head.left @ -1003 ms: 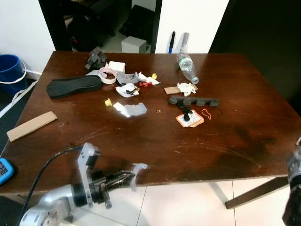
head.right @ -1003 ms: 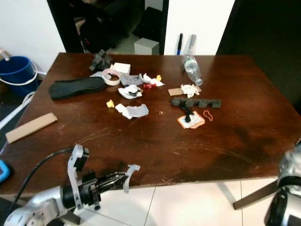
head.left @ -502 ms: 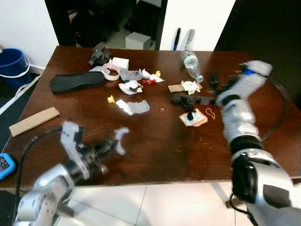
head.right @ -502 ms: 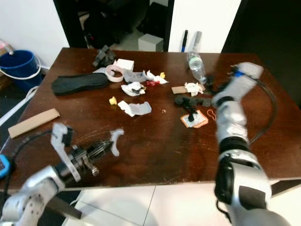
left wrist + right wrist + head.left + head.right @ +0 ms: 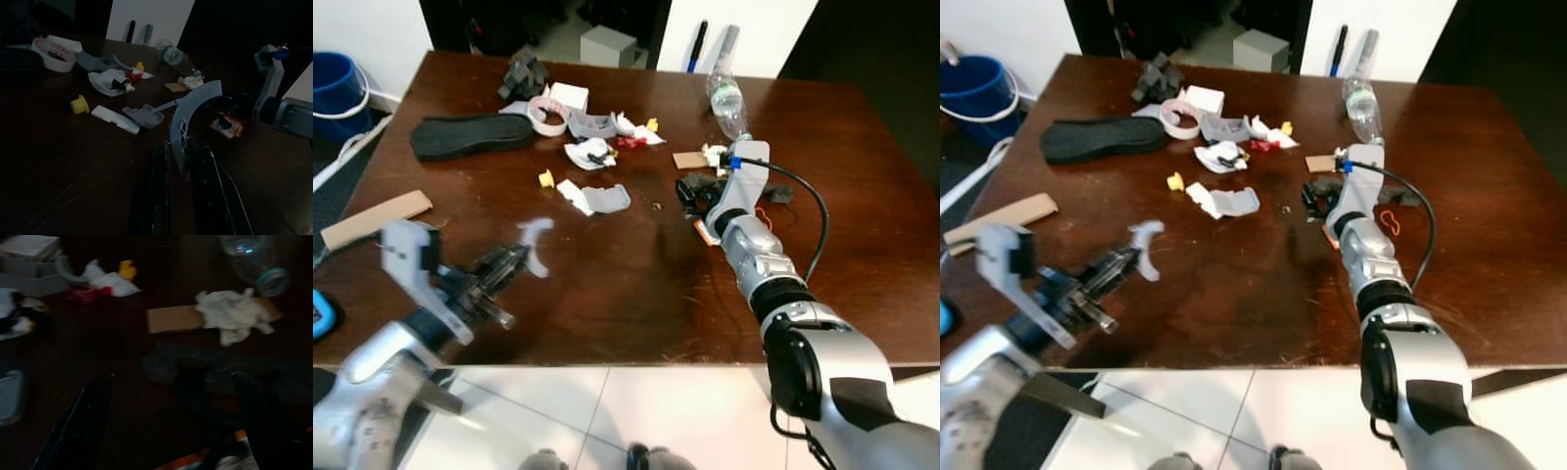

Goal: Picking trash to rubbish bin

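One dark wooden table [image 5: 607, 284] carries the litter. Counted on it: one black shoe sole [image 5: 470, 135], one strip of cardboard [image 5: 374, 217] near the table's left edge, one roll of tape [image 5: 546, 119], one white box [image 5: 569, 95] just beside the tape, one clear plastic bottle [image 5: 727, 101] lying on its side toward the far edge, one small yellow cap [image 5: 546, 178], one flat grey and white plastic piece [image 5: 595, 199] near the table's middle, one crumpled white tissue [image 5: 234, 313] resting on a small brown card [image 5: 176, 319], one long dark foam strip [image 5: 215, 369], and one orange-edged packet [image 5: 225, 126]. One blue bucket [image 5: 335, 86] stands on the floor off the table's far left corner.

The left arm reaches in over the table's near left edge, its left end effector [image 5: 504, 269] pointing toward the table's middle. Its two black fingers [image 5: 161, 196] are clenched on one curved grey plastic piece [image 5: 193, 105], held up clear of the table top.

The right arm stretches forward across the table, wrist bent down. The right end effector [image 5: 171, 421] hangs spread wide just over the dark foam strip and the orange-edged packet, near the tissue, grasping nothing
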Controlling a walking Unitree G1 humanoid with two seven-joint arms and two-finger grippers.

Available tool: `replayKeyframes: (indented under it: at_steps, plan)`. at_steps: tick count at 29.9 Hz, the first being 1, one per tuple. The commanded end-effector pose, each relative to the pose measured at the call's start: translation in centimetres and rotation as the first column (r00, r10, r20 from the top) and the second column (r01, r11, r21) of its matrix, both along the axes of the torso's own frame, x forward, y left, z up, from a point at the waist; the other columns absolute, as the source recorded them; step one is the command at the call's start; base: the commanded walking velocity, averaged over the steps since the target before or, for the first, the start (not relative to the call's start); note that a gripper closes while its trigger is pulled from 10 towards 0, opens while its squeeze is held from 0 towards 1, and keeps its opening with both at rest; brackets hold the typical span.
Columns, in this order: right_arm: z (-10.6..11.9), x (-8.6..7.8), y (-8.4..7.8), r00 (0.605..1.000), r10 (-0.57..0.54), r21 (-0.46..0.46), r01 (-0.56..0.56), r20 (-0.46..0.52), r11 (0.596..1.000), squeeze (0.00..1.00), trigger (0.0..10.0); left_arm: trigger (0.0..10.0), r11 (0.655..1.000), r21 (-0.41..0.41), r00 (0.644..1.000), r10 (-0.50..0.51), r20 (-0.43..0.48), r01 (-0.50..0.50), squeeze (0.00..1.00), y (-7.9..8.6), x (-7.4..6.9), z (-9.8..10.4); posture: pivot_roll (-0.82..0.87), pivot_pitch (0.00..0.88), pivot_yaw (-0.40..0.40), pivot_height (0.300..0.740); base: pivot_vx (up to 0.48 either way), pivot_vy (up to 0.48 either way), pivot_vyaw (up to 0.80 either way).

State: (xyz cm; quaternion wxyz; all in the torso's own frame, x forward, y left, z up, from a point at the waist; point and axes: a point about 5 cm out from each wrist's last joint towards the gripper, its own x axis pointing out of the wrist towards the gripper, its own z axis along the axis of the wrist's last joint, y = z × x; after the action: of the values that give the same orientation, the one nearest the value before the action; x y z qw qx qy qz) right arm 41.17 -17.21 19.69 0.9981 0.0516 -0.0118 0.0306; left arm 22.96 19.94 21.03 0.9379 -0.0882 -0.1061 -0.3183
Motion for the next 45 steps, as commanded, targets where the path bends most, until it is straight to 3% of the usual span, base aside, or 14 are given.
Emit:
replayKeyframes:
  at_steps: [1, 4, 7, 13, 18, 19, 20, 21, 22, 29, 38, 45]
  plan:
    - [-0.2, 0.0, -0.6, 1.0, -0.027, -0.004, 0.027, -0.014, 1.0, 0.0, 10.0, 10.0, 1.0, 0.013, 1.0, -0.013, -0.019, 0.013, 0.0, -0.1, -0.4, -0.1, 0.29, 0.272, -0.108, 0.74, 0.0, 0.0, 0.0]
    - [-0.3, -0.1, -1.1, 0.998, -0.061, -0.037, 0.06, -0.03, 0.998, 0.0, 10.0, 10.0, 1.0, 0.021, 1.0, -0.013, -0.026, 0.014, 0.0, -0.4, -0.7, -0.2, 0.29, 0.274, -0.115, 0.74, 0.0, 0.0, 0.0]
    - [-2.2, -0.4, -1.4, 0.988, -0.086, -0.085, 0.076, -0.127, 0.993, 0.0, 10.0, 10.0, 1.0, 0.021, 0.999, -0.011, -0.047, 0.012, 0.0, -0.7, -0.8, -0.9, 0.28, 0.274, -0.12, 0.74, 0.0, 0.0, 0.0]
    - [-4.8, -1.1, -0.8, 0.963, -0.087, -0.103, 0.063, -0.255, 0.993, 0.0, 10.0, 10.0, 1.0, 0.014, 0.998, -0.012, -0.057, 0.013, 0.0, -1.0, -0.8, -0.6, 0.28, 0.273, -0.121, 0.74, 0.0, 0.0, 0.0]
    - [-5.8, -1.4, -0.6, 0.948, -0.096, -0.09, 0.071, -0.302, 0.993, 0.0, 10.0, 10.0, 1.0, 0.014, 0.998, -0.014, -0.056, 0.015, 0.0, -1.0, -0.7, -0.5, 0.28, 0.273, -0.121, 0.74, 0.0, 0.0, 0.0]
    - [-6.0, -1.5, -0.5, 0.946, -0.09, -0.091, 0.065, -0.312, 0.994, 0.0, 8.9, 10.0, 1.0, 0.014, 0.998, -0.014, -0.054, 0.015, 0.0, -1.0, -0.6, -0.4, 0.28, 0.273, -0.121, 0.74, 0.0, 0.0, 0.0]
    - [-6.0, -1.5, -0.5, 0.946, -0.09, -0.091, 0.065, -0.312, 0.994, 0.0, 8.9, 10.0, 1.0, 0.014, 0.998, -0.014, -0.054, 0.015, 0.0, -1.0, -0.6, -0.4, 0.28, 0.273, -0.121, 0.74, 0.0, 0.0, 0.0]
    - [-6.2, -1.6, -0.4, 0.943, -0.086, -0.099, 0.057, -0.322, 0.993, 0.0, 1.2, 10.0, 1.0, 0.014, 0.998, -0.014, -0.054, 0.015, 0.0, -1.0, -0.6, -0.4, 0.28, 0.265, -0.12, 0.74, 0.0, 0.0, 0.0]
    - [-6.4, -1.6, -0.3, 0.939, -0.084, -0.103, 0.053, -0.333, 0.993, 0.0, 0.0, 10.0, 1.0, 0.014, 0.999, -0.014, -0.052, 0.014, 0.0, -1.0, -0.6, -0.4, 0.28, 0.265, -0.12, 0.74, 0.0, 0.0, 0.0]
    - [-7.3, -1.9, 0.1, 0.919, -0.069, -0.055, 0.051, -0.388, 0.997, 0.0, 0.0, 10.0, 1.0, 0.012, 0.999, -0.018, -0.047, 0.019, 0.0, -1.2, -0.2, -0.3, 0.28, 0.244, -0.116, 0.74, 0.0, 0.0, 0.0]
    - [-6.6, -1.7, -0.1, 0.935, -0.079, -0.004, 0.083, -0.345, 0.997, 0.0, 0.0, 10.0, 0.999, 0.003, 0.998, -0.041, -0.039, 0.041, 0.0, -1.8, 0.4, -0.3, 0.27, 0.222, -0.11, 0.74, 0.0, 0.0, 0.0]
    - [-5.3, -1.4, -1.3, 0.958, -0.094, 0.074, 0.118, -0.272, 0.99, 0.0, 0.0, 10.0, 0.998, -0.002, 0.997, -0.066, -0.028, 0.066, 0.0, -2.4, 1.1, -0.2, 0.26, 0.192, -0.101, 0.74, 0.0, 0.0, 0.0]
